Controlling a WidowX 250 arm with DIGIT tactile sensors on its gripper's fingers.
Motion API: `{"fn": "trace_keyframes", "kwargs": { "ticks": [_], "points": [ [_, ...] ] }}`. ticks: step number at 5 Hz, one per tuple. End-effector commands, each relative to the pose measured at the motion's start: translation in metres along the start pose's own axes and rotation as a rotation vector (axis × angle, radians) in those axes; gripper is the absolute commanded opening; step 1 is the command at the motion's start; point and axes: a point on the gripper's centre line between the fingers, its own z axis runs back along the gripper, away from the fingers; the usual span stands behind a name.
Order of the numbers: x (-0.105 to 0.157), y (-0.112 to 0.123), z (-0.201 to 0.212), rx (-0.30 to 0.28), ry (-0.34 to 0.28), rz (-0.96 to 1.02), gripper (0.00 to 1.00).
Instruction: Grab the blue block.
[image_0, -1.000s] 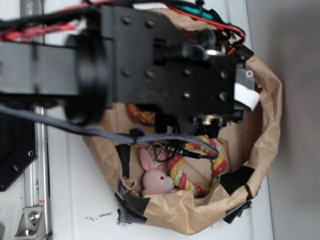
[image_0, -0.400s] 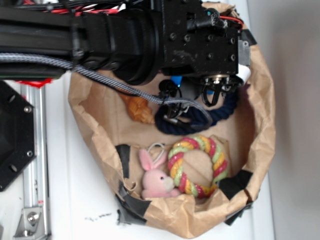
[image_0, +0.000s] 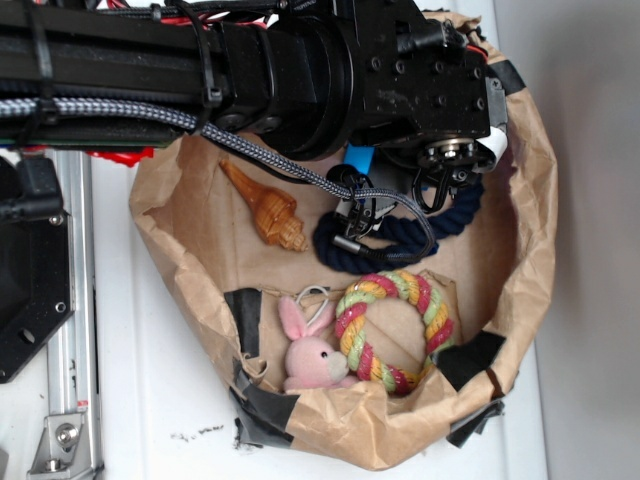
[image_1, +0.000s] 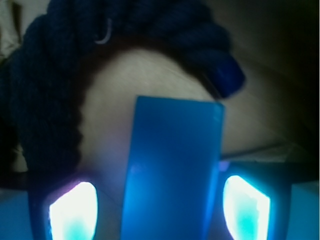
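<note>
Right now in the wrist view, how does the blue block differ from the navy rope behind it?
The blue block is bright blue, smooth and flat with straight edges; the navy rope is dark, twisted and curves around it. The block sits between the pincer's fingers; the rope lies beyond them. Both rest in the paper bag.

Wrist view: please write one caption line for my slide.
Blue block between the end effector fingers, navy rope curving behind.

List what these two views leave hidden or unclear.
- Blue block: exterior view shows only a sliver; the arm covers the rest.
- Blue block, wrist view: near end cut off by the bottom edge.
- Gripper: pads overexposed; contact with the block unclear.
- Navy rope: partly under the arm.
</note>
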Motion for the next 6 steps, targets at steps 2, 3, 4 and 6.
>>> {"fn": "trace_keyframes", "kwargs": {
  "ticks": [2, 3, 4, 6],
  "points": [
    [0.007, -0.013, -0.019, -0.137, 0.014, 0.259, 0.0],
    [0.002, -0.017, 0.022, -0.074, -0.033, 0.245, 0.0],
    [-0.005, -0.033, 0.071, 0.012, -0.129, 0.251, 0.0],
    [-0.007, -0.045, 0.12, 0.016, -0.132, 0.313, 0.0]
  ]
}}
